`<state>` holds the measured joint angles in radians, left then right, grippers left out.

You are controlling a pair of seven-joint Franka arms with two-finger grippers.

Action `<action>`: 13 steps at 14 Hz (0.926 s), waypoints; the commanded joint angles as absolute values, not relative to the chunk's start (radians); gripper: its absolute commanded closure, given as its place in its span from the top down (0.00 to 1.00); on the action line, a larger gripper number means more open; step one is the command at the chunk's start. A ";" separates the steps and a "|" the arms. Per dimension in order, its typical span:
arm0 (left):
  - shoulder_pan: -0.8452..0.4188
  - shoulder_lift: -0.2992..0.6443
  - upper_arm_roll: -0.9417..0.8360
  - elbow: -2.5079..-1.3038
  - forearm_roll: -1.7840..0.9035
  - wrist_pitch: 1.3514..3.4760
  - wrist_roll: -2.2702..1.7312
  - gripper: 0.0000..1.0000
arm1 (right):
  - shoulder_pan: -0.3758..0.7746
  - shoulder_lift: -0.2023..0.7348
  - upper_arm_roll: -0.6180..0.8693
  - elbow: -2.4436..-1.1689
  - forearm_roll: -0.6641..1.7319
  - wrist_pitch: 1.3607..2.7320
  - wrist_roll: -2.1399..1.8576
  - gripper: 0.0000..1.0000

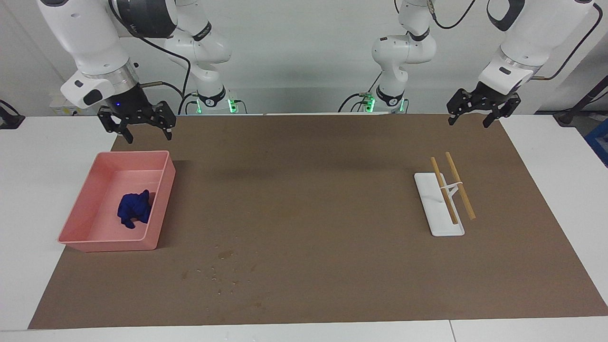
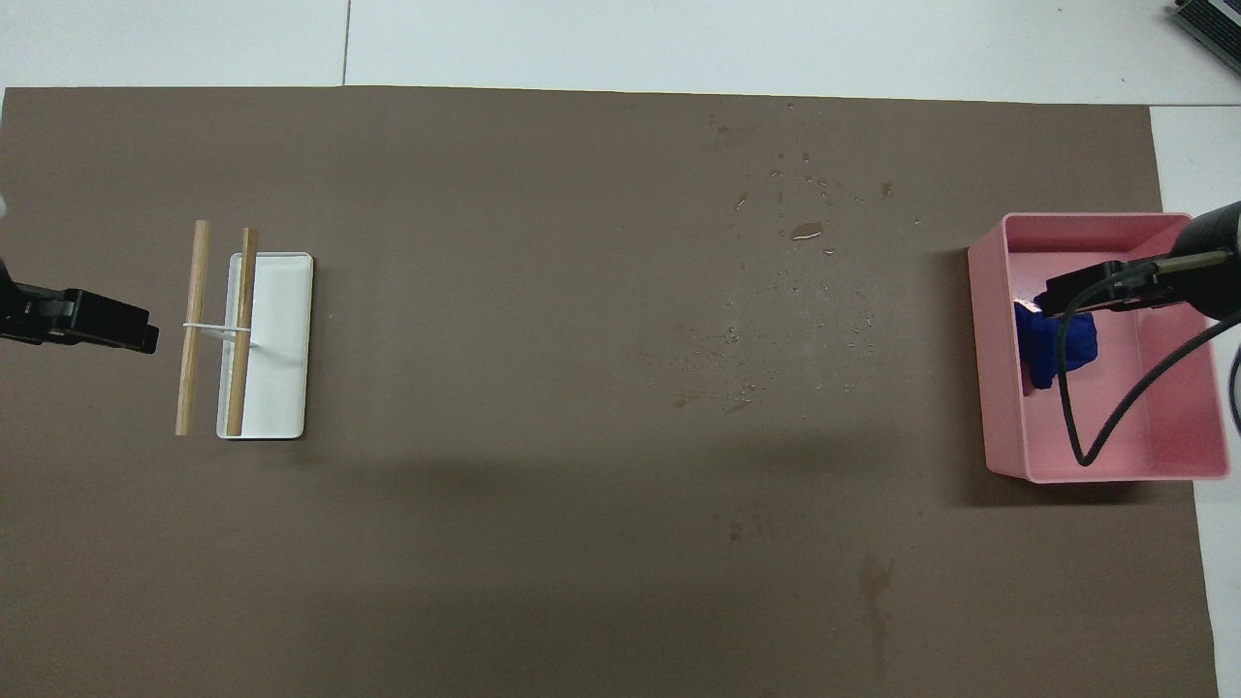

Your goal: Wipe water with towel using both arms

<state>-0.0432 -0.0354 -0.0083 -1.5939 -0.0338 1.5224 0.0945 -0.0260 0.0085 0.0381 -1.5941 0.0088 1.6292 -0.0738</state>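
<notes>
The towel [image 1: 134, 209], a crumpled deep-blue cloth, lies in a pink bin [image 1: 163, 199] toward the right arm's end of the table. The water [image 1: 222, 271] is a scatter of droplets and faint dark blotches on the brown mat, farther from the robots than the bin. My right gripper [image 1: 147, 137] hangs open in the air over the bin and holds nothing. In the overhead view its black body partly covers the towel [image 2: 1042, 361]. My left gripper [image 1: 469, 123] waits open and empty above the mat at the left arm's end.
A white flat rack [image 1: 439, 223] with two wooden sticks [image 1: 460, 185] across it sits toward the left arm's end. The brown mat [image 1: 313, 190] covers most of the white table. A black cable [image 2: 1076, 427] loops from the right wrist over the bin.
</notes>
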 commanded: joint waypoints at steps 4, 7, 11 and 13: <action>-0.041 -0.057 -0.011 -1.614 -0.021 1.516 0.083 1.00 | -0.009 0.014 0.014 -1.583 0.031 1.614 -0.098 1.00; -0.041 -0.057 -0.011 -1.614 -0.021 1.516 0.083 1.00 | -0.009 0.012 0.014 -1.583 0.031 1.614 -0.098 1.00; -0.041 -0.057 -0.011 -1.614 -0.021 1.516 0.083 1.00 | -0.017 0.017 0.014 -1.588 0.034 1.615 -0.100 1.00; -0.041 -0.057 -0.011 -1.614 -0.021 1.516 0.083 1.00 | -0.017 0.017 0.014 -1.588 0.035 1.620 -0.098 1.00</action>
<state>-0.0432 -0.0354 -0.0083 -1.5939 -0.0338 1.5224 0.0945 -0.0152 0.0107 0.0207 -1.5951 0.0138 1.6290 -0.0745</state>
